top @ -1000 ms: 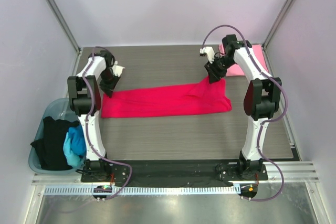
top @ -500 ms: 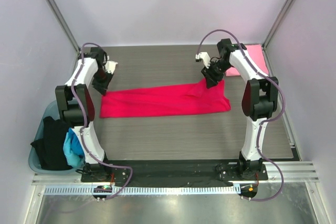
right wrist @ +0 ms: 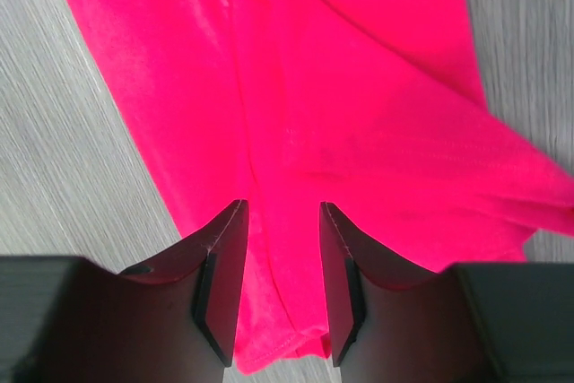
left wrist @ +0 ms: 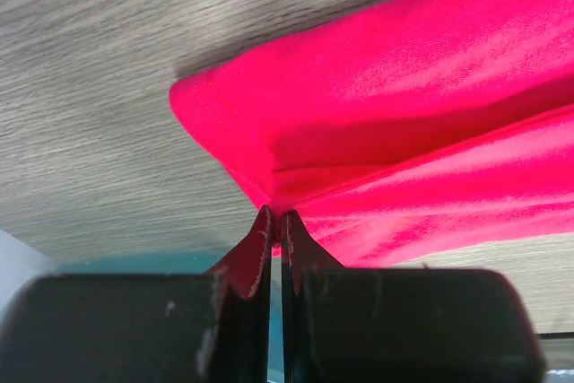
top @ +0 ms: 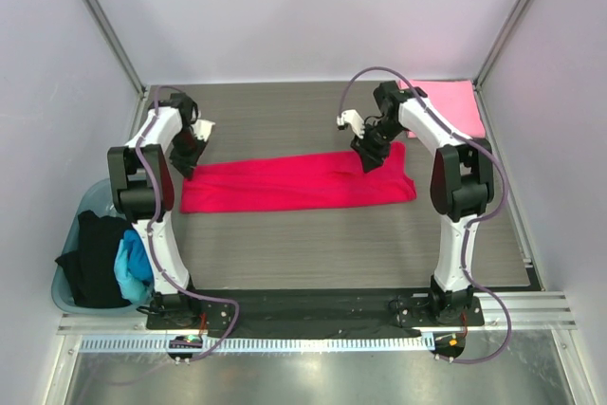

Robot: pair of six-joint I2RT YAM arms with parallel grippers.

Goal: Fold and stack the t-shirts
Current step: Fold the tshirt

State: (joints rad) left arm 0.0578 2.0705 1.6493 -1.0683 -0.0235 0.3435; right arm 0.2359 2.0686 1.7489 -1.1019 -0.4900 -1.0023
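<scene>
The crimson red t-shirt (top: 294, 182) lies folded into a long strip across the middle of the table. My left gripper (top: 187, 160) is shut on its left edge near the far corner; in the left wrist view the gripper (left wrist: 276, 217) pinches the cloth (left wrist: 404, 132) a little way from that corner. My right gripper (top: 368, 160) hangs over the strip's right part. Its jaws (right wrist: 281, 208) stand apart just above the cloth (right wrist: 359, 114), with a fold ridge running between them. The light pink t-shirt (top: 453, 106) lies flat at the far right corner.
A teal bin (top: 71, 296) stands off the table's left edge, holding a black t-shirt (top: 90, 258) and a bright blue one (top: 135, 267). White walls close in the table on three sides.
My right gripper has moved left and toward me over the red shirt. The cloth it had pulled up into a peak now lies flat. The left gripper keeps its hold.
</scene>
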